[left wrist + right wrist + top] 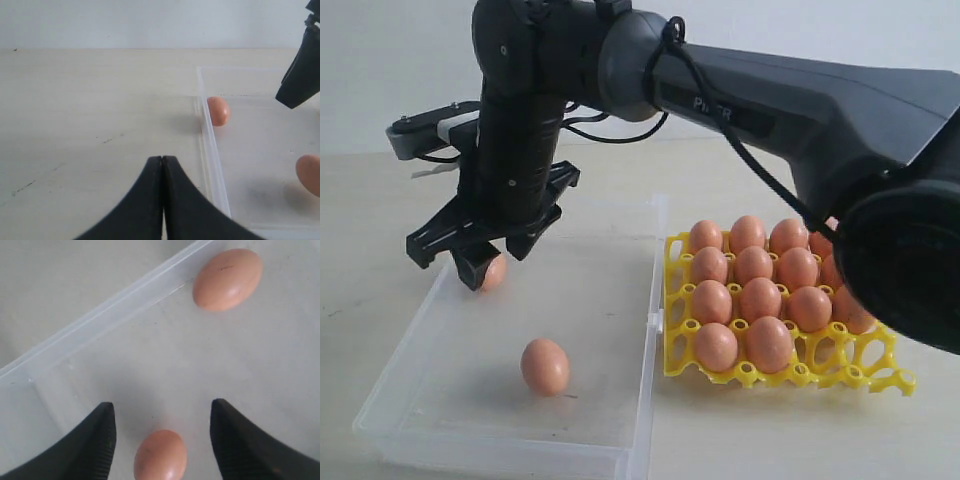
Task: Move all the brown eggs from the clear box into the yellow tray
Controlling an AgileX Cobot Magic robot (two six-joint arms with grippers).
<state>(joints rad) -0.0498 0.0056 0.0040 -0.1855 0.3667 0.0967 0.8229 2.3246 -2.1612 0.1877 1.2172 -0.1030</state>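
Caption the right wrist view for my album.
Open fingers flank one brown egg in the clear box; another egg lies by its wall.

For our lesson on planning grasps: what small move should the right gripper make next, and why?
Probably lower the open right gripper onto the brown egg framed between its fingers in the clear box; nothing is held yet.

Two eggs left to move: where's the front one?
Exterior view: the brown egg lies left of the yellow tray, in the clear box's front half, nearer than the other egg.

far egg [497,273]: partly behind right gripper [485,258] | yellow tray [672,300]: rear corner behind right arm [800,110]
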